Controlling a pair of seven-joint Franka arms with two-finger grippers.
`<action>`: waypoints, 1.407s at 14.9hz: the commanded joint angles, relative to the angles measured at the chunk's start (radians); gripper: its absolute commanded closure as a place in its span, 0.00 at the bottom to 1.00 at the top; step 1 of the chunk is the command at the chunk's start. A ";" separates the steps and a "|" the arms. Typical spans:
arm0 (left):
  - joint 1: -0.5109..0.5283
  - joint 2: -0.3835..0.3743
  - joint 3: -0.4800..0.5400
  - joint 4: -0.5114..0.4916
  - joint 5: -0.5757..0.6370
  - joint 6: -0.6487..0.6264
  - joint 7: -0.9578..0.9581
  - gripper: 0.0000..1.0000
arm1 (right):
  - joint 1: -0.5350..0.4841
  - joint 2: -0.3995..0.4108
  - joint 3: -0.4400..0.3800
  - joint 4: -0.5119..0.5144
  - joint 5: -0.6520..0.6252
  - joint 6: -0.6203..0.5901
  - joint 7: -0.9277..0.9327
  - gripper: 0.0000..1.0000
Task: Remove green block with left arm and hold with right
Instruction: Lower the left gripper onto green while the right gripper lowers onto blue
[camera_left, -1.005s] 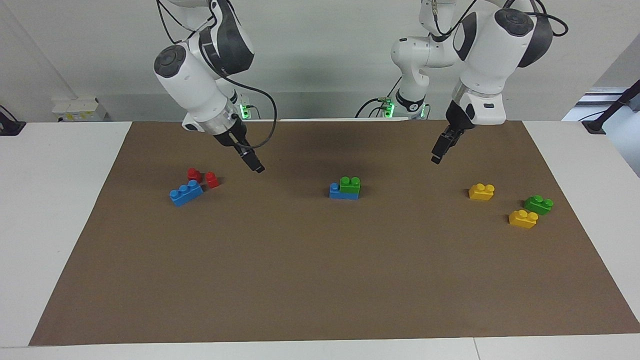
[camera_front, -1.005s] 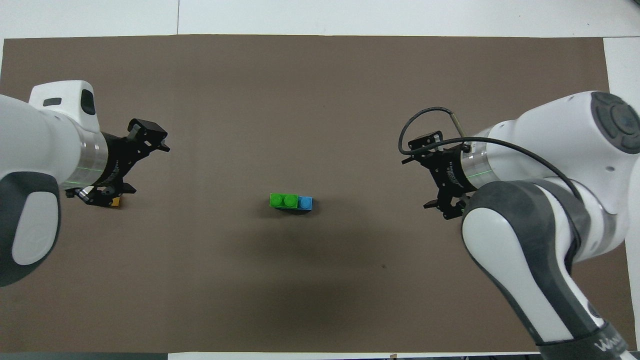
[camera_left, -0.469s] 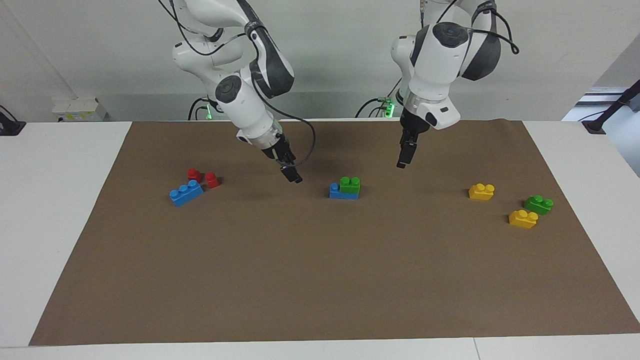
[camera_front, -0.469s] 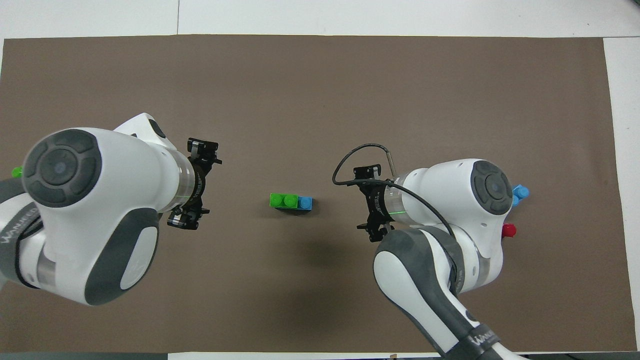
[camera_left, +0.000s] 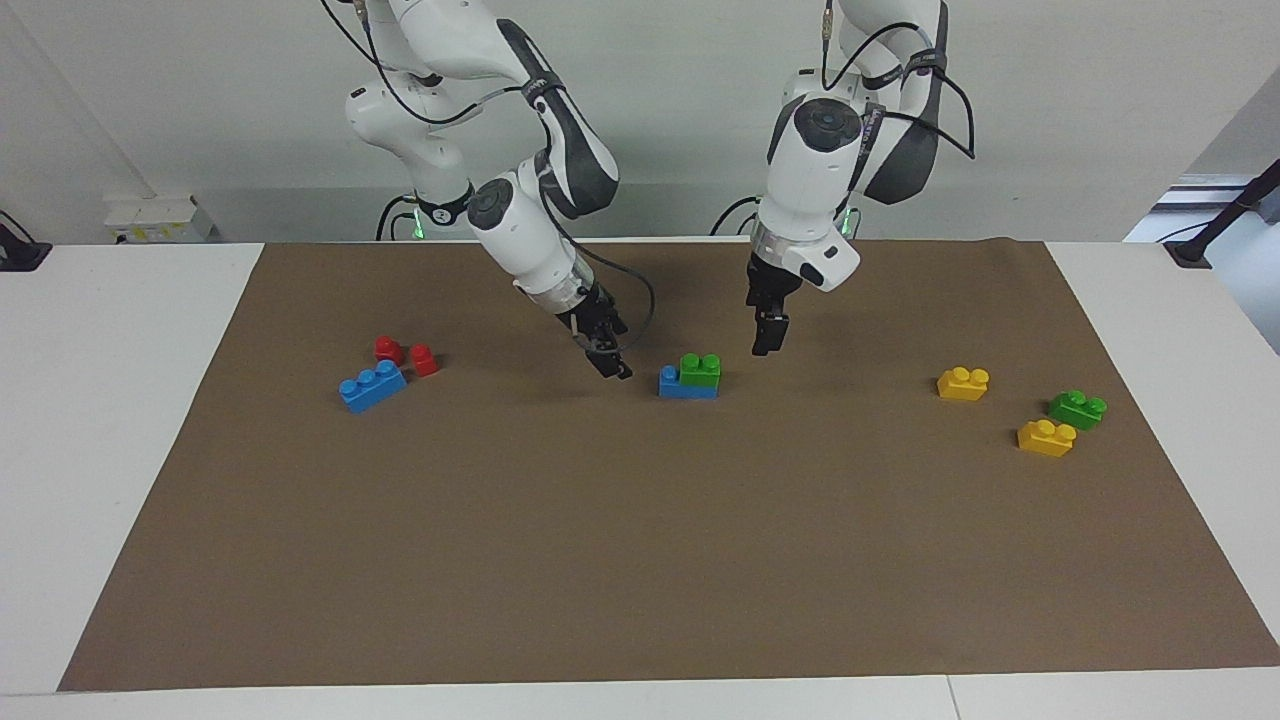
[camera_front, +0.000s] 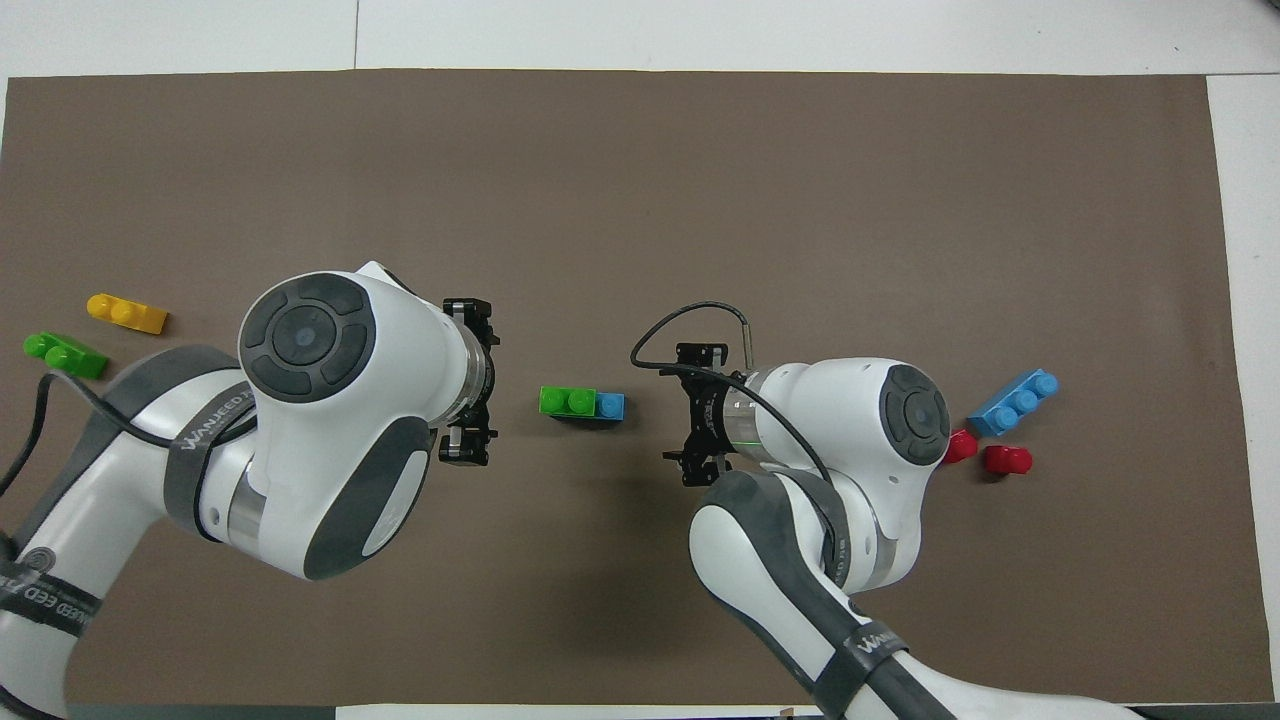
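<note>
Both arms have swung in from the table's ends. Your left gripper (camera_left: 766, 340) and right gripper (camera_left: 612, 362) now flank the green block (camera_left: 700, 369), stacked on a blue brick (camera_left: 686, 386) mid-mat. Both look spread wide and empty. You're still approaching: next, right pinches the blue base, left grips green and lifts.

Green block (camera_left: 700, 369) upright atop blue brick (camera_left: 684, 386), mid-mat
</note>
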 joint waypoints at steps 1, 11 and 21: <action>-0.029 0.008 0.016 -0.034 0.012 0.067 -0.082 0.00 | 0.030 0.044 -0.001 0.009 0.041 0.061 0.022 0.00; -0.053 0.075 0.016 -0.037 0.012 0.138 -0.157 0.00 | 0.118 0.176 -0.001 0.098 0.072 0.190 0.058 0.00; -0.081 0.077 0.016 -0.103 0.012 0.201 -0.215 0.00 | 0.127 0.230 -0.002 0.143 0.094 0.208 0.048 0.05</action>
